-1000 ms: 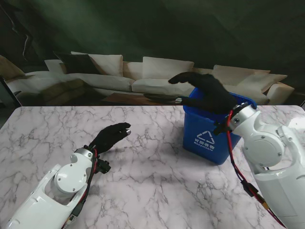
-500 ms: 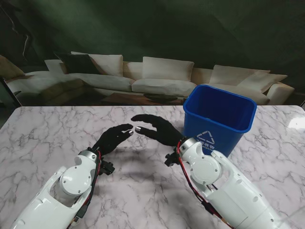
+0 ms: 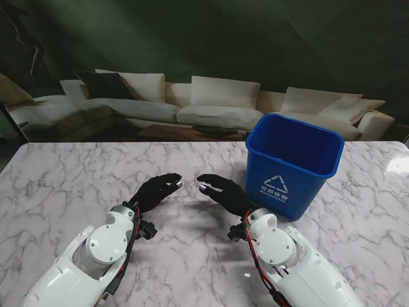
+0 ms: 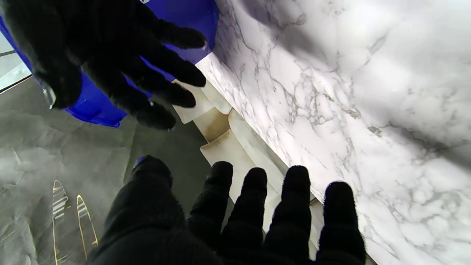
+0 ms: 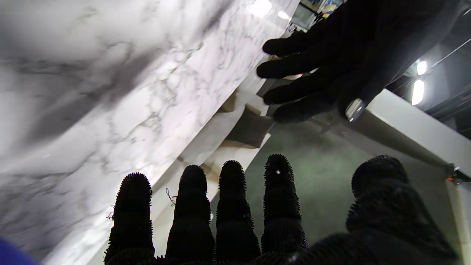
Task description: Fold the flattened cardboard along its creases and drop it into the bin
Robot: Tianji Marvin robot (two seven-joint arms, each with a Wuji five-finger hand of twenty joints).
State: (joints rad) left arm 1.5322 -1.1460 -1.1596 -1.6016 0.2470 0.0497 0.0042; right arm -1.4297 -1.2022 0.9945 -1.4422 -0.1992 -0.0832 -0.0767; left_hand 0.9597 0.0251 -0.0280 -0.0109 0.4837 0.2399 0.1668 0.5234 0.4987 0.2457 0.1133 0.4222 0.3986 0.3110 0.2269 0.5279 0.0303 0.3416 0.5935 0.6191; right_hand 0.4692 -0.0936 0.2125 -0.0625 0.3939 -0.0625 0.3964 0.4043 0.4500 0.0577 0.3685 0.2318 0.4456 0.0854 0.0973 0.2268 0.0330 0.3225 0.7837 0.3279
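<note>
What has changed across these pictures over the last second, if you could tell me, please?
The right hand left its spot over the blue bin, swung down and to the left, then drew back slightly nearer to me; it now hovers open, fingertips facing the left hand. The left hand edged a little nearer to me and holds nothing. The bin and the marble table stayed put. No cardboard shows on the table.
</note>
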